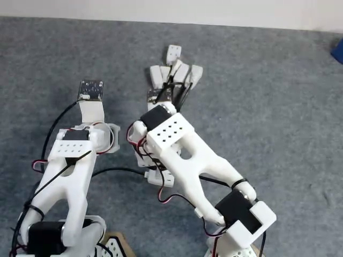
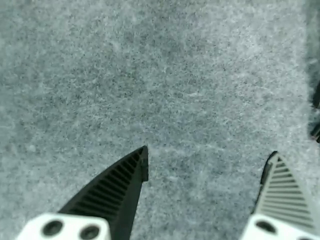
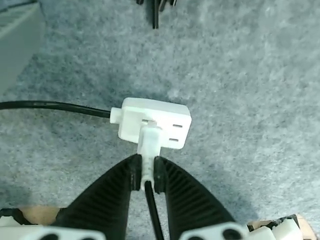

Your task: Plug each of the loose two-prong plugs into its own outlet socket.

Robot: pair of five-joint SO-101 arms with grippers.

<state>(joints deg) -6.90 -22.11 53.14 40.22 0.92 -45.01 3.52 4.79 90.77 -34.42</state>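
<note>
Right gripper (image 3: 145,167) clamped on a white two-prong plug (image 3: 149,142) at the outlet block (image 3: 175,116); left gripper (image 2: 207,154) spread open over bare grey desk (image 2: 150,75).

Right wrist view: the plug body sits against the face of the white outlet block. The prongs are hidden, so seating depth cannot be judged. The plug cord (image 3: 152,210) runs back between the fingers. A free pair of slots (image 3: 175,126) lies just beside the plug. The block's black cable (image 3: 55,106) leaves one end and is cut off at the frame edge. Dark cord ends (image 3: 155,12) are also cut off. High view: the right arm (image 1: 182,150) covers its gripper and the plug. A white piece (image 1: 161,179) on a black cable peeks out beneath it, identity unclear. Beyond the arm lies a cluster of white plugs (image 1: 174,72), their cords partly hidden by the wrist.
</note>
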